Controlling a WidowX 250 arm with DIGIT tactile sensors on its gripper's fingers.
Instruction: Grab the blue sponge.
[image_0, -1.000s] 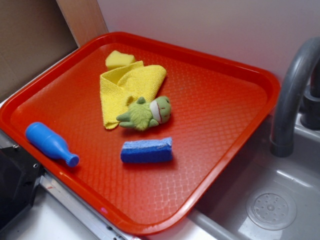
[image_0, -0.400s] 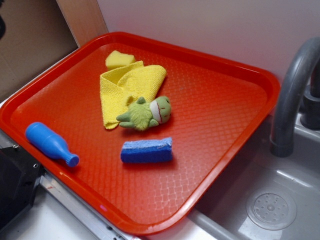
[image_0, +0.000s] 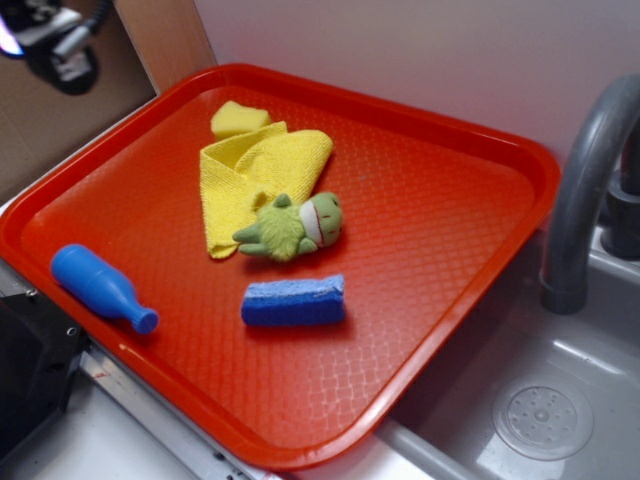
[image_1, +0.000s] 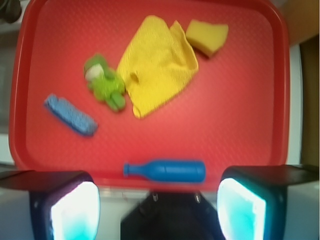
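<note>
The blue sponge (image_0: 293, 301) lies flat near the middle front of the red tray (image_0: 430, 190), just in front of the green plush frog (image_0: 292, 227). In the wrist view the blue sponge (image_1: 70, 115) shows at the left, far from the jaws. My gripper (image_0: 55, 45) hangs high at the top left, beyond the tray's left edge and well away from the sponge. From the wrist, the gripper (image_1: 157, 212) is open, its two pads wide apart with nothing between them, above the tray's near rim (image_1: 150, 182).
A yellow cloth (image_0: 250, 175) and a small yellow sponge (image_0: 238, 118) lie behind the frog. A blue plastic bottle toy (image_0: 100, 287) lies at the tray's left front edge. A grey faucet (image_0: 580, 190) and sink (image_0: 560, 400) stand to the right.
My gripper has come into the exterior view at the top left. The things on the tray have not moved.
</note>
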